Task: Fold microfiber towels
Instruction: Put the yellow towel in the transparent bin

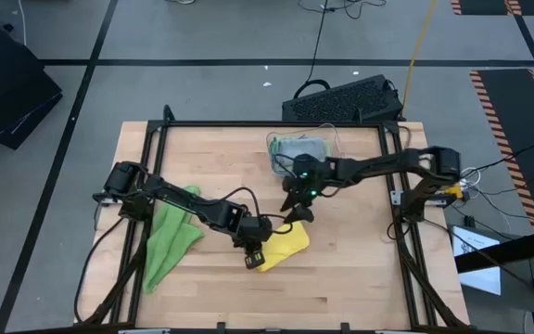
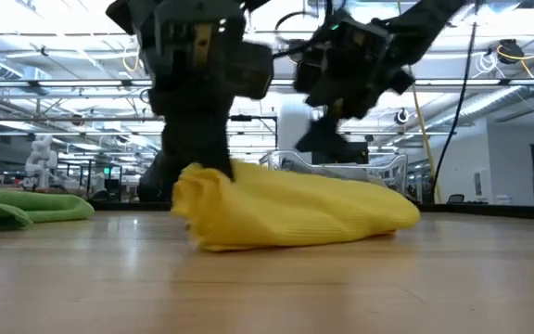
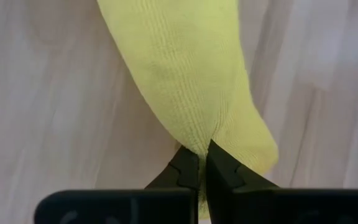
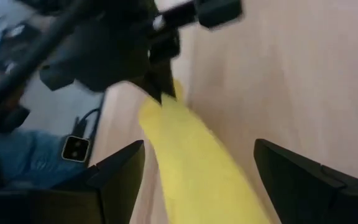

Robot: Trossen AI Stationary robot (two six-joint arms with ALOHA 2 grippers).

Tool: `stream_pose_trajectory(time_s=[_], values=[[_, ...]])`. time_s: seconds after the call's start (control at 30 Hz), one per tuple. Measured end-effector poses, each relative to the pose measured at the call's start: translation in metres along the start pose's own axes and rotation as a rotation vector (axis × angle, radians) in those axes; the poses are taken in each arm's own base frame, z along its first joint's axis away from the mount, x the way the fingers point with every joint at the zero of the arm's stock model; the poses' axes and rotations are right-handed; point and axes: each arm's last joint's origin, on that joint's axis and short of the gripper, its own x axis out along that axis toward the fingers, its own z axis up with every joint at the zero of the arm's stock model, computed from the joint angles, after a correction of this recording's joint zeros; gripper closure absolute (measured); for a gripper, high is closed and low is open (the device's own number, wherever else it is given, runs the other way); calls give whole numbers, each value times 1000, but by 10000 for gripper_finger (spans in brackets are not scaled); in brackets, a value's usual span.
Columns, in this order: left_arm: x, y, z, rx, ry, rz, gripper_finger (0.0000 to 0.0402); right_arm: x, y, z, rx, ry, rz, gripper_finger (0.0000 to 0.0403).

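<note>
the wooden table (image 1: 341, 278) is seen with a bright green towel (image 1: 170, 237) spread loosely on its left side and a clear plastic bin (image 1: 297, 148) near the far edge, a grey cloth bunched inside it. a yellow towel (image 1: 283, 247) is crumpled near the table's middle — its near-left end is pinched in the tightly closed fingers of the left gripper (image 3: 202, 163). the right gripper (image 4: 197, 168) is held just above the towel's far end, jaws spread wide with nothing between them — the fingers (image 4: 120, 171) are seen on either side of the yellow cloth.
</note>
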Motion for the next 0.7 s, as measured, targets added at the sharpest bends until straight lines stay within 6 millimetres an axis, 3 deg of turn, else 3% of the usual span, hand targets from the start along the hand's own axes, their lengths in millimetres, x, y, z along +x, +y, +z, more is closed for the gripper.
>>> stream_pose_trajectory(time_s=[0.27, 0.43, 0.57, 0.7], values=[[-12, -7, 7, 107, 26, 41, 395, 34, -25, 0, -105, 104, 180, 124], [-15, -6, 9, 124, 20, 69, 397, 48, -30, -10, -166, 149, 170, 143], [-15, -5, 8, 128, 31, 82, 394, 51, -33, -17, -169, 189, 148, 194], [-15, -4, 8, 146, 35, 87, 396, 47, -33, -20, -137, 223, 104, 280]])
